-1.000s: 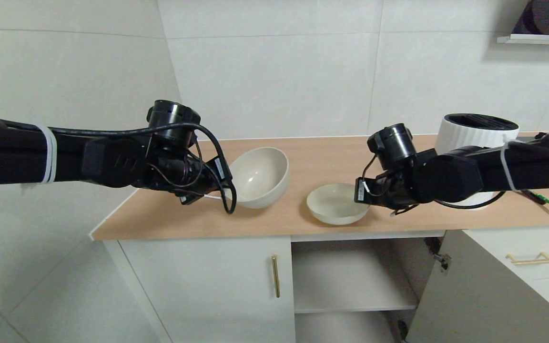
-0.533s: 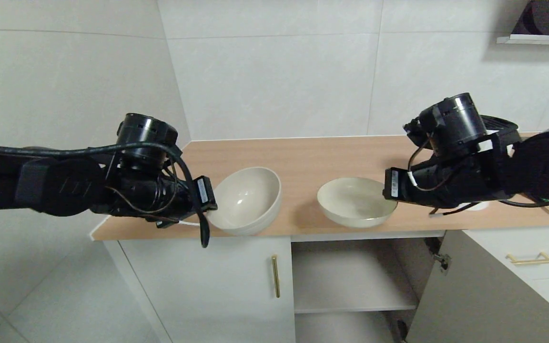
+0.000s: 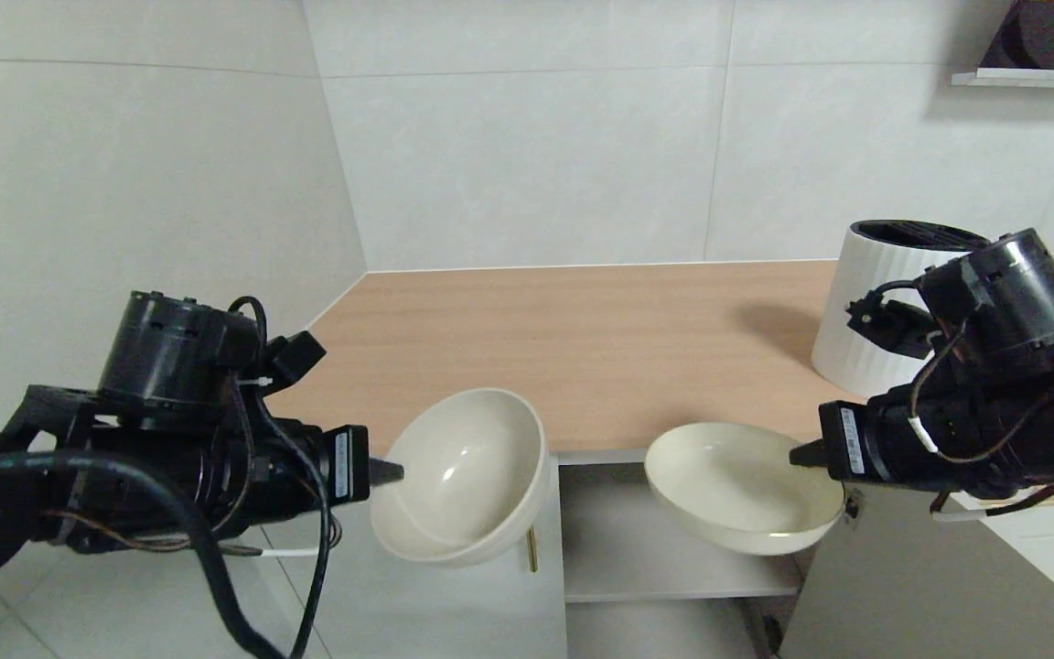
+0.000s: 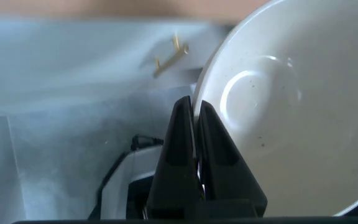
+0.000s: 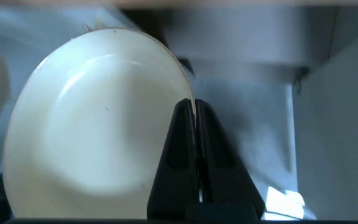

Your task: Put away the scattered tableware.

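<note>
A deep cream bowl (image 3: 467, 476) hangs tilted in front of the counter's front edge, with my left gripper (image 3: 392, 472) shut on its rim. The left wrist view shows that gripper (image 4: 196, 102) pinching the bowl (image 4: 291, 106) at its edge. A shallower cream bowl (image 3: 737, 485) hangs before the open cabinet, held at its rim by my right gripper (image 3: 801, 454). In the right wrist view the gripper (image 5: 193, 102) is clamped on the bowl (image 5: 98, 118) wall.
The wooden counter (image 3: 582, 339) carries a white ribbed container (image 3: 865, 311) at the right. Below it, an open cabinet shows a white shelf (image 3: 673, 558); its door (image 3: 911, 577) stands swung out to the right. A closed door with a brass handle (image 3: 532, 554) is on the left.
Both arms have drawn back from the counter, carrying the two bowls off the counter to the space in front of the cabinet.
</note>
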You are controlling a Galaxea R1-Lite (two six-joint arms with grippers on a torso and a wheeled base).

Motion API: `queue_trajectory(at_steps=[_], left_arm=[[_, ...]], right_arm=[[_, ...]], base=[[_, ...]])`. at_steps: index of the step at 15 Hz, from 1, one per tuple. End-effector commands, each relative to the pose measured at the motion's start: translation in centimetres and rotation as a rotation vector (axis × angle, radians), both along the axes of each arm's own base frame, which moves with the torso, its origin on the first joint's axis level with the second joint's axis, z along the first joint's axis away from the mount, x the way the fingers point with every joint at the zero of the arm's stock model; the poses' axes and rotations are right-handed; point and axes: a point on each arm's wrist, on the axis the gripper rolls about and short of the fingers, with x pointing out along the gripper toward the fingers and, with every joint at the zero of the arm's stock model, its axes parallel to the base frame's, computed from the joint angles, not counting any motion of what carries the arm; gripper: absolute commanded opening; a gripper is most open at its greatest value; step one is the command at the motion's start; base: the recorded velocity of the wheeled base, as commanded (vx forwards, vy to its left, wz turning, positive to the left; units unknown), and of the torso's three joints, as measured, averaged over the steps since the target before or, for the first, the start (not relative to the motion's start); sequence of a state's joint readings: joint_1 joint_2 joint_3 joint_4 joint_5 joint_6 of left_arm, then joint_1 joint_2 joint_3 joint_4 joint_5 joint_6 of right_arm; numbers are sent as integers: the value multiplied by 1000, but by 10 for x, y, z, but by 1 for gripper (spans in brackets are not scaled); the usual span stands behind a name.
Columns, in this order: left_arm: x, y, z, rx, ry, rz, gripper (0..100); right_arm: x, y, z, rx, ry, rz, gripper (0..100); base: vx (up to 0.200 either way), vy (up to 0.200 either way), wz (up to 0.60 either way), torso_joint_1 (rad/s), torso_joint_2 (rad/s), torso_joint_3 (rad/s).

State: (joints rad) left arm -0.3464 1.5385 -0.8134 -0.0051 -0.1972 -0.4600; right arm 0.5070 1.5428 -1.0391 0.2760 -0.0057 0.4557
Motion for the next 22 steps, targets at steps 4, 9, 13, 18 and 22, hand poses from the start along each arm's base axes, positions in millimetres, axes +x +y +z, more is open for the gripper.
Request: queue_trajectory(at_steps=[4, 9, 13, 18, 22], left_arm=[[-16, 5, -17, 9, 29, -6, 0], [-14, 4, -19, 16, 34, -3, 0], [-11, 0, -28, 36, 71, -19, 0], [-14, -5, -34, 68, 95, -65, 0], [-14, -5, -35, 70, 96, -66, 0]], right_arm=[[-13, -8, -16, -38, 45, -8, 0], [-8, -6, -24, -62, 16, -31, 0], [-5, -5, -35, -104, 19, -30, 0], [-4, -4, -44, -126, -10, -10, 0], [-4, -4, -44, -127, -7, -8, 0]], base=[[0, 0, 0, 0, 0, 0], [0, 0, 0, 0, 0, 0], [0, 0, 0, 0, 0, 0], [0, 0, 0, 0, 0, 0], [0, 0, 0, -79, 184, 113]])
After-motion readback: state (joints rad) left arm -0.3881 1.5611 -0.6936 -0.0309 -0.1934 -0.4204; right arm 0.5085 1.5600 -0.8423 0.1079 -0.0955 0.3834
